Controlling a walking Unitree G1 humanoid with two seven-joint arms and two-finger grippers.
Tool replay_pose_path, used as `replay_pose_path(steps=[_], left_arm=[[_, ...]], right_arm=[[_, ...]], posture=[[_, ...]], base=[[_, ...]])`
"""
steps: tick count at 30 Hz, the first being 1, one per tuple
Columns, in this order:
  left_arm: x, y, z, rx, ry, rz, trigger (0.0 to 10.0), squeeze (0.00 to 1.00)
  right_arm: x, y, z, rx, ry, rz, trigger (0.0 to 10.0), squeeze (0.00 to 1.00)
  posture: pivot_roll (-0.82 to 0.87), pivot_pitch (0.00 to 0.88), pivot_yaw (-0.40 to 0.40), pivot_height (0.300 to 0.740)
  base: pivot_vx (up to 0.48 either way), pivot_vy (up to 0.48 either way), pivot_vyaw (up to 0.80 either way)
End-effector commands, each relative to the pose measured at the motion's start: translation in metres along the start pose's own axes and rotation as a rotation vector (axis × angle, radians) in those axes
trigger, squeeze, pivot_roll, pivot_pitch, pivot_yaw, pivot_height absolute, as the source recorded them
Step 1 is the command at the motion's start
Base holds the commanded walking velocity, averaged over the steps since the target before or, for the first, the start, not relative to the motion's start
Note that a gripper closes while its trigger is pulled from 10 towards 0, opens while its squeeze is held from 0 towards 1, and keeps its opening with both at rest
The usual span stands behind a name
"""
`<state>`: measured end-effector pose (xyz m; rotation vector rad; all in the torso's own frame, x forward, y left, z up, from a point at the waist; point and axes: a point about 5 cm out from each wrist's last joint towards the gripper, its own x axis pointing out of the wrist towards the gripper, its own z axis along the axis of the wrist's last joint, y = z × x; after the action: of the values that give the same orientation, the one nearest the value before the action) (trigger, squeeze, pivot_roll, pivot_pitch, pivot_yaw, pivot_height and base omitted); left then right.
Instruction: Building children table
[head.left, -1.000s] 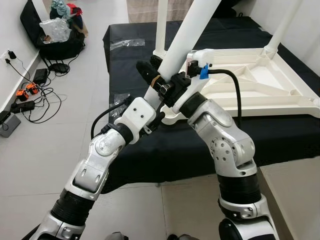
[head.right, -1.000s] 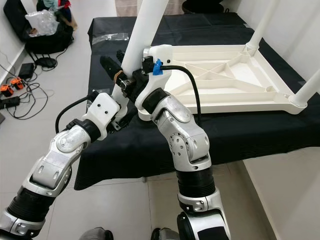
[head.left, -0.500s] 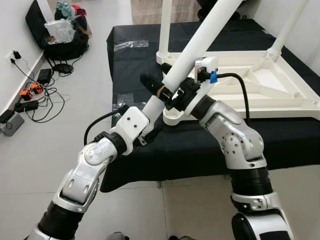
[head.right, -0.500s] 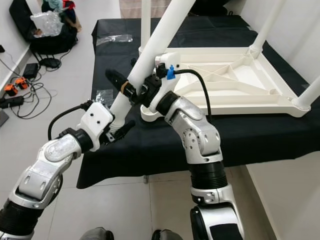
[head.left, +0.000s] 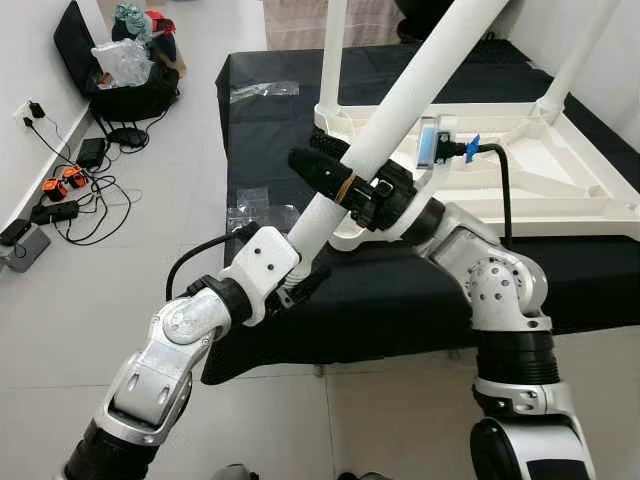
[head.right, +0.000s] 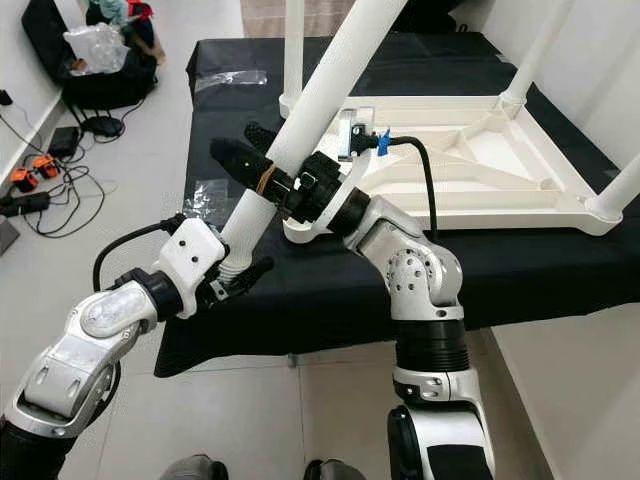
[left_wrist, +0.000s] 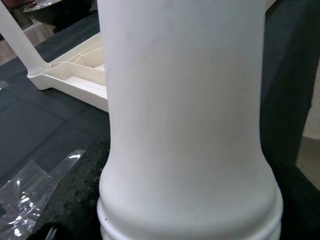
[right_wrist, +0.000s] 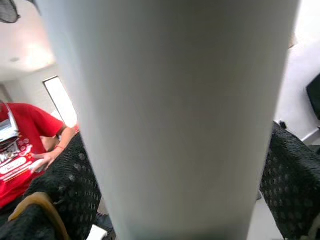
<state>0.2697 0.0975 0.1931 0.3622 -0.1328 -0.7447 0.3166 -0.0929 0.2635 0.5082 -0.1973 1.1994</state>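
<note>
The white table leg (head.left: 400, 95) was held tilted in the air, its lower end left of the near corner socket (head.left: 345, 235) of the upturned tabletop (head.left: 560, 190). Left gripper (head.left: 300, 275) and right gripper (head.left: 345, 180) both clasped it. Straightening it upright over the socket before screwing would seat it well.

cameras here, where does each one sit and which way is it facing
Left eye, right eye: on the head, looking forward and down at the upturned table top on black cloth; both silver arms show.
Left wrist: looks along the left pincer at the white leg.
Right wrist: looks along the right pincer, its black fingers either side of the leg; a person in red behind.
All four share the leg.
</note>
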Motion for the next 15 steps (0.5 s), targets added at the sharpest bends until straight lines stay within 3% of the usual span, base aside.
replay_pose_path(steps=[1, 15], left_arm=[[0.0027, -0.0101, 0.0048, -0.029, -0.022, -0.045, 10.0, 0.0], [0.0031, -0.02, 0.01, -0.075, -0.039, -0.099, 10.0, 0.0]], right_arm=[[0.0074, 0.0048, -0.0029, 0.005, 0.008, 0.05, 10.0, 0.0], [0.0104, 0.0074, -0.0053, 0.005, 0.016, 0.111, 10.0, 0.0]], posture=[[0.07, 0.091, -0.044, 0.74], [0.07, 0.091, -0.043, 0.74]], base=[[0.0, 0.0, 0.0], [0.0, 0.0, 0.0]])
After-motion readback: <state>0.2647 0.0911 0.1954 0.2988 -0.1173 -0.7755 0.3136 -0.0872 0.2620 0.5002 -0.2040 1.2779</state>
